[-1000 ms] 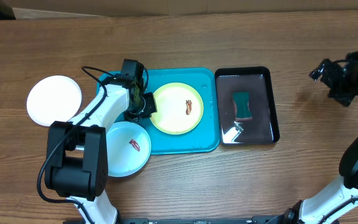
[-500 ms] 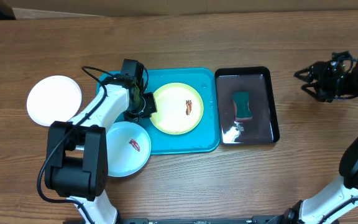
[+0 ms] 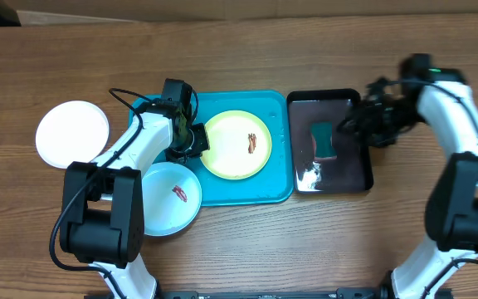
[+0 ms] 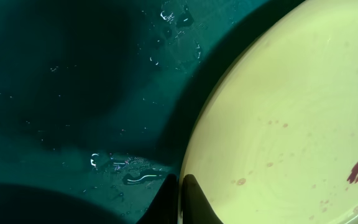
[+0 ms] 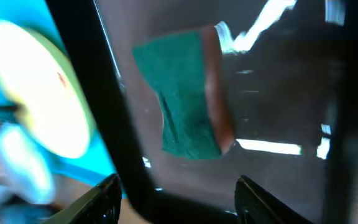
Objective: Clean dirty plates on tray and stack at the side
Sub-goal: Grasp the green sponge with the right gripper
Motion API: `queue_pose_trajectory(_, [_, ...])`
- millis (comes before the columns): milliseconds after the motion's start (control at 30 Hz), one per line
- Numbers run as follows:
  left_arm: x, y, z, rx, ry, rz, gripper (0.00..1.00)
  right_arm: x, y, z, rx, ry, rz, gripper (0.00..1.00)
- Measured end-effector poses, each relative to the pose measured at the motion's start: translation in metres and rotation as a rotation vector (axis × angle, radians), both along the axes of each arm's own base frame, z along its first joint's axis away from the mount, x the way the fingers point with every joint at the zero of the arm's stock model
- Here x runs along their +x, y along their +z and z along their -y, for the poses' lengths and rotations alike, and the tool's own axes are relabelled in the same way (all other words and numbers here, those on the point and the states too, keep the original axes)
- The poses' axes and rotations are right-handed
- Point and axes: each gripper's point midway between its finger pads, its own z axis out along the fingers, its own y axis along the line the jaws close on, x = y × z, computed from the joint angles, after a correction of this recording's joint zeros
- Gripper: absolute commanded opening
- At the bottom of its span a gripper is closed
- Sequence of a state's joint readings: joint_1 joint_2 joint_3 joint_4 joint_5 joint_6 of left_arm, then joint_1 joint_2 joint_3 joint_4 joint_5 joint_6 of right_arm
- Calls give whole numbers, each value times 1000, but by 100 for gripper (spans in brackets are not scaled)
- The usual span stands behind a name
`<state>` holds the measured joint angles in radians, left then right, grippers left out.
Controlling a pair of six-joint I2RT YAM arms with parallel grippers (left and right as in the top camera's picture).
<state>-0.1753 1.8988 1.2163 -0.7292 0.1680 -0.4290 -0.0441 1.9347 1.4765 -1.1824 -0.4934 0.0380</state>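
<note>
Your left gripper [image 3: 191,138] is clenched on the left rim of the yellow-green plate [image 3: 226,158]. That plate lies flat in the turquoise tray [image 3: 247,193]. Your right gripper [image 3: 359,124] hangs over the black tray [image 3: 347,174], jaws apart and holding nothing, with the green sponge [image 3: 323,139] just ahead of them. White plate [image 3: 72,134]: on the table, far left. Blue plate [image 3: 166,203]: over the tray's front-left corner.

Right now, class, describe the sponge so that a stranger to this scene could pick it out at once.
On the table, right of the blue tray, lies a narrower black tray. The sponge rests inside it. Unlike the round yellow plate next door, it is a small squarish block, green with a brown layer along one side.
</note>
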Motion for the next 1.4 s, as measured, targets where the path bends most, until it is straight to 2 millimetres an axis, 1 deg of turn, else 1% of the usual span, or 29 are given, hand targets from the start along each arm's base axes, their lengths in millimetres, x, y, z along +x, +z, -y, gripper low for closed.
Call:
queue_pose_trajectory(100, [0,0,0,0,0,0,4,-6,-11,-19,-154,129,19,64])
queue_pose_trajectory(133, [0,0,0,0,0,0,4,-8,-15,-27,-232,190,36,64])
queue_pose_trajectory(300, [0,0,0,0,0,0,4,-7,-22,-31,-452,289,88,65])
queue_pose_trajectory(433, [0,0,0,0,0,0,4,2,-22,-35,-539,298,145,64])
queue_pose_trajectory(567, [0,0,0,0,0,0,4,17,-22,-32,-570,253,195,64])
queue_pose_trajectory(700, [0,0,0,0,0,0,4,22,-29,-35,-553,226,222,64])
queue_pose_trajectory(867, [0,0,0,0,0,0,4,16,-44,-37,-532,221,209,64])
queue_pose_trajectory(1000, [0,0,0,0,0,0,4,16,-51,-39,-521,216,220,63])
queue_pose_trajectory(1067, [0,0,0,0,0,0,4,15,-54,-39,-520,213,218,59])
queue_pose_trajectory(1133, [0,0,0,0,0,0,4,14,-56,-38,-520,211,213,53])
queue_pose_trajectory(1167, [0,0,0,0,0,0,4,14,-56,-38,-520,208,213,52])
queue_pose_trajectory(1400, [0,0,0,0,0,0,4,15,-56,-39,-519,205,218,51])
